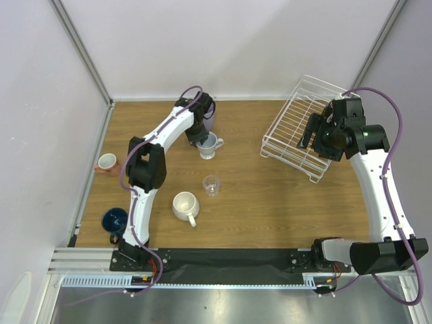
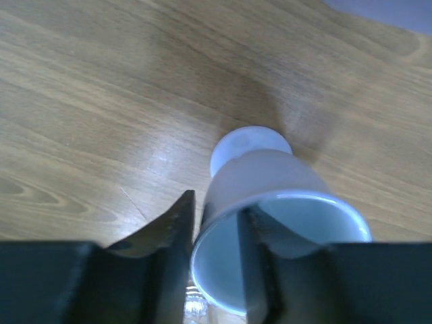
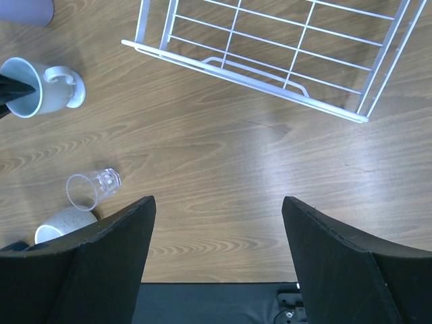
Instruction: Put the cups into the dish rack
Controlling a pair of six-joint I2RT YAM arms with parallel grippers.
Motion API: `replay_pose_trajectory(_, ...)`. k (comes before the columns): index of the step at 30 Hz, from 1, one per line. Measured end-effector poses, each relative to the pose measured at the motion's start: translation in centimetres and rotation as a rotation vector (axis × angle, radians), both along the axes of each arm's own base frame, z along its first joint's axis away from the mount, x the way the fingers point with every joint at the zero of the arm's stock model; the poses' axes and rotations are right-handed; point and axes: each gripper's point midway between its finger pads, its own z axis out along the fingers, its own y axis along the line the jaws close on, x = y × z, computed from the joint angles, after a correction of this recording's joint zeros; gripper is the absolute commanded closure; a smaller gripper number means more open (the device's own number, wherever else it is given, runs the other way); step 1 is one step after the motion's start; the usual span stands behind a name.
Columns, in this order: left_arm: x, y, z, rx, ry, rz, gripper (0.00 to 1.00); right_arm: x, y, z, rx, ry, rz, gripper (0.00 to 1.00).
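My left gripper [image 1: 201, 138] [image 2: 217, 206] is closing on the rim of the pale blue-white mug [image 1: 210, 144] [image 2: 260, 175], one finger inside and one outside. The mug also shows in the right wrist view [image 3: 40, 88]. The lavender tumbler [image 1: 208, 125] [image 3: 27, 9] stands just behind it. The clear glass [image 1: 211, 185] [image 3: 91, 189], cream mug [image 1: 184, 204] [image 3: 62, 223], navy cup [image 1: 115, 220] and terracotta cup [image 1: 106, 162] stand on the table. No black mug is in view. My right gripper [image 1: 312, 132] [image 3: 217, 202] is open and empty, high over the near-left edge of the white wire dish rack [image 1: 297, 125] [image 3: 270, 40].
The wooden table [image 1: 270, 196] has grey walls at the left and back, with the rack's far end raised near the back right corner. A black strip [image 3: 216, 304] runs along the near edge by the arm bases.
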Motion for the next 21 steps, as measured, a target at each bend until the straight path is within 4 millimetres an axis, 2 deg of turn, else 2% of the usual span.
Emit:
replay_pose_trajectory(1,-0.1,0.0,-0.3,0.002,0.008,-0.002,0.71,0.0,0.0,0.0,0.0,0.0,0.0,0.18)
replay_pose_trajectory(2,-0.2,-0.1,-0.5,-0.001,0.016,-0.004,0.81,0.0,0.0,0.0,0.0,0.0,0.0,0.18)
replay_pose_trajectory(4,-0.3,-0.4,-0.5,-0.017,0.024,-0.01,0.89,0.0,-0.1,-0.1,-0.001,0.001,-0.002,0.18)
replay_pose_trajectory(5,0.0,-0.6,-0.4,-0.023,0.01,-0.018,0.99,0.0,-0.1,-0.1,0.0,0.002,-0.002,0.18)
replay_pose_trajectory(13,0.2,-1.1,0.1,-0.051,0.0,-0.02,1.0,0.3,0.0,-0.4,0.011,0.016,0.0,0.17)
replay_pose_trajectory(18,-1.8,-0.7,1.3,-0.052,0.013,-0.046,1.0,0.6,0.4,-0.9,0.033,0.036,0.015,0.16)
replay_pose_trajectory(21,-3.5,-1.0,3.5,-0.09,-0.001,-0.098,1.0,0.9,0.9,-1.0,0.052,0.038,0.029,0.16)
